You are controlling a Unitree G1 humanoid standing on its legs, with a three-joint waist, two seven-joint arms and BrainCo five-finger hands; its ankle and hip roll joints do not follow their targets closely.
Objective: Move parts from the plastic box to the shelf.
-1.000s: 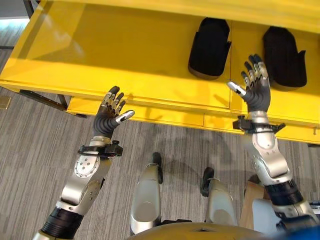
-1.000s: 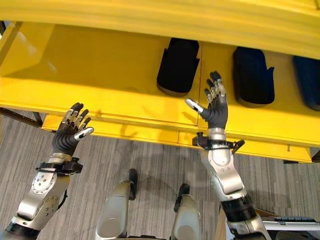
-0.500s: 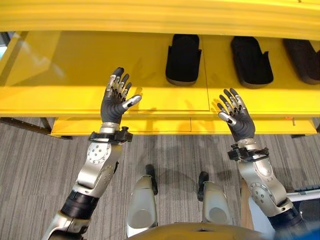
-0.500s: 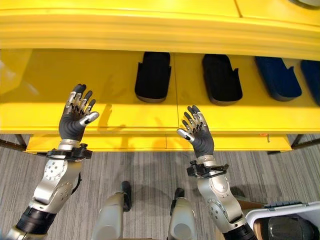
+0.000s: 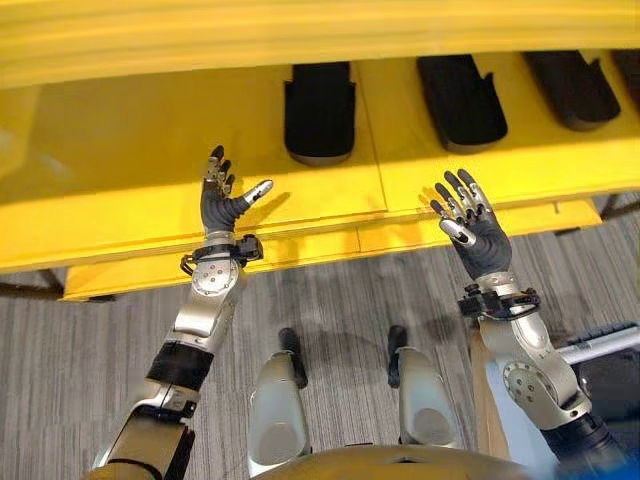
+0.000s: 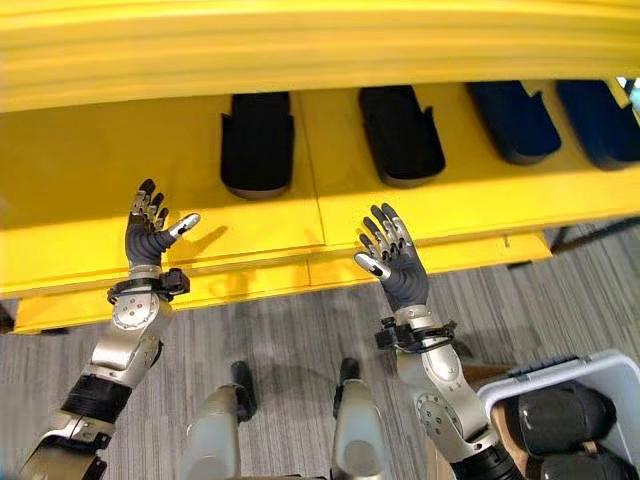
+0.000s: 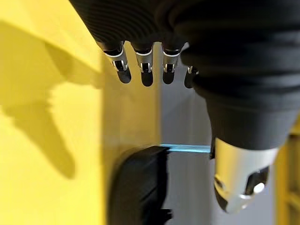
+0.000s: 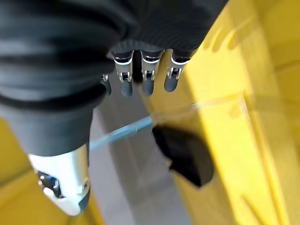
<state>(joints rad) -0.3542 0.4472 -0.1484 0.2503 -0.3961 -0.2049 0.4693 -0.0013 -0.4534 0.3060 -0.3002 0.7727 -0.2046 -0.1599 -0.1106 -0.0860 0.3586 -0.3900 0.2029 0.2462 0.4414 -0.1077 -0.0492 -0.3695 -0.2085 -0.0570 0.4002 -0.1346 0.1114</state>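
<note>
While both hands are held up empty in front of the yellow shelf (image 5: 150, 170), four black parts are seen in the left eye view laid flat on the shelf board in a row; the row is judged deliberate, one part per slot side by side. The leftmost black part (image 5: 319, 108) lies just beyond the left hand (image 5: 222, 207), apart from it. The left hand is raised pointing forward, fingers straight, thumb splayed, nothing grasped. The right hand (image 5: 473, 232) is likewise spread and empty, below the second black part (image 5: 460, 100), not touching it.

From the right eye view, the white plastic box (image 6: 600, 372) is seen on the floor at the robot's right, with dark parts (image 6: 553, 420) inside it. So stock remains to be moved. Two of the black parts (image 6: 512, 120) sit further right on the shelf. Empty board is left at the shelf's left end, judged the likely room for more parts.

Through the left wrist view, straight fingers (image 7: 124, 63) and the thumb are seen open over the yellow board, with a black part (image 7: 140, 187) past them, untouched.

Through the right wrist view, the fingers (image 8: 146, 75) are relaxed and released too; another black part (image 8: 185, 154) rests on the board beyond, clear of them.

Judgement: both hands are free, a placement is done, and the next pick calls for a turn to the box on the right.
</note>
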